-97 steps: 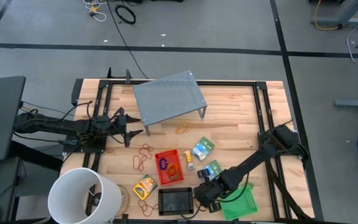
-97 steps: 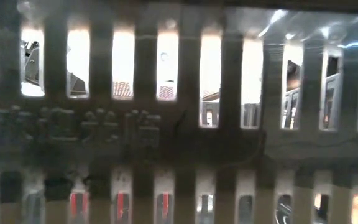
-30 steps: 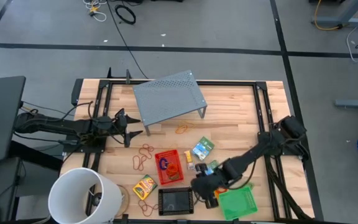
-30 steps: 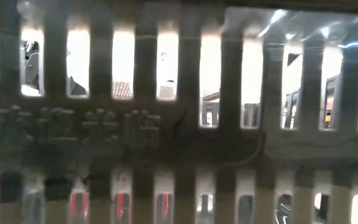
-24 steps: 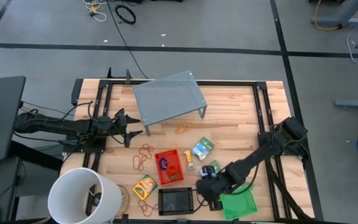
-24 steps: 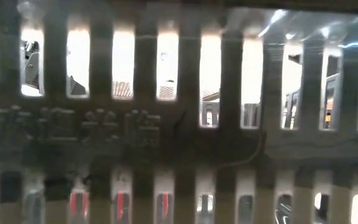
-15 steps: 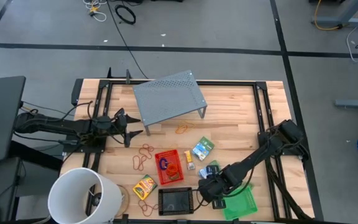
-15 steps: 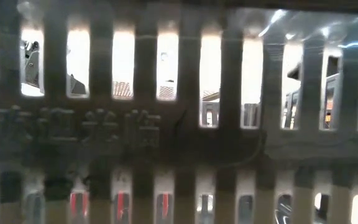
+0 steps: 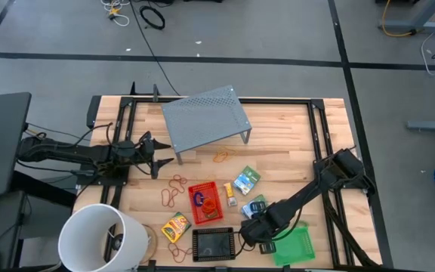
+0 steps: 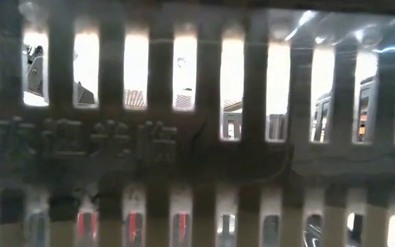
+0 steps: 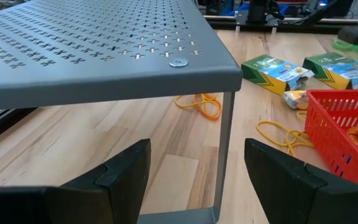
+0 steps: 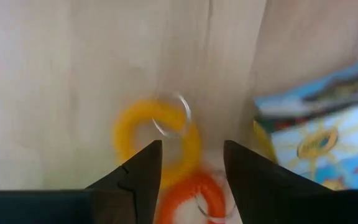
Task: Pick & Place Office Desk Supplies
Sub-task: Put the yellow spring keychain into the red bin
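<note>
The low view is almost wholly blocked by a close slatted surface, so the table cannot be made out there.

From above, the right gripper hangs low near the table's front edge, between the black mesh tray and the green mesh tray. The arm covers what lies under it. The right wrist view fills that in: its fingers stand apart with nothing between them, above a yellow ring and an orange ring that touch each other on bare wood. Both rings are blurred, and the orange one is partly cut off by the fingers. A light blue and yellow packet lies just beside them, cut off at the frame edge.

The left gripper waits at the table's left side, beside the grey riser. Its fingers are spread wide and empty.

The red mesh tray sits mid-table with small items in it, too small to name. Rubber bands lie to its left, the crayon box nearer the front, and two more packets to its right. The white bucket hides the table's front left corner.
</note>
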Available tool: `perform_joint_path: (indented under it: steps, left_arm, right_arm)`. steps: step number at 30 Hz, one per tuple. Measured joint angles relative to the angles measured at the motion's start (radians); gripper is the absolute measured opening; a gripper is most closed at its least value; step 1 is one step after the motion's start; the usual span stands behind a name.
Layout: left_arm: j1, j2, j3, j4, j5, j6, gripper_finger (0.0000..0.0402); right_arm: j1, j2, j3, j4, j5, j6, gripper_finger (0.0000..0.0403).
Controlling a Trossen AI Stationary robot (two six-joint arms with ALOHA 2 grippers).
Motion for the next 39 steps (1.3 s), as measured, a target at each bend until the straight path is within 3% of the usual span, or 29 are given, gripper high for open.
perform_joint_path:
  steps: [7,14,21,30,39]
  left_arm:
    - [0.000,0.000,0.000,0.000,0.000,0.000,0.0262]
    - [0.000,0.000,0.000,-0.001,0.000,0.000,0.0262]
    - [0.000,0.000,0.000,-0.001,0.000,0.000,0.0262]
    - [0.000,0.000,0.000,-0.002,0.000,0.000,0.0262]
    - [0.000,0.000,0.000,-0.002,0.000,0.000,0.0262]
  right_arm:
    - [0.000,0.017,0.004,-0.002,0.010,-0.052,0.0159]
    - [-0.002,0.019,0.002,-0.007,0.023,-0.120,0.0019]
    - [0.005,0.021,0.015,-0.020,0.044,-0.144,0.0005]
    - [0.007,0.028,0.194,-0.130,0.119,-0.203,0.0002]
    - [-0.026,0.026,0.362,-0.202,0.464,-0.360,0.0001]
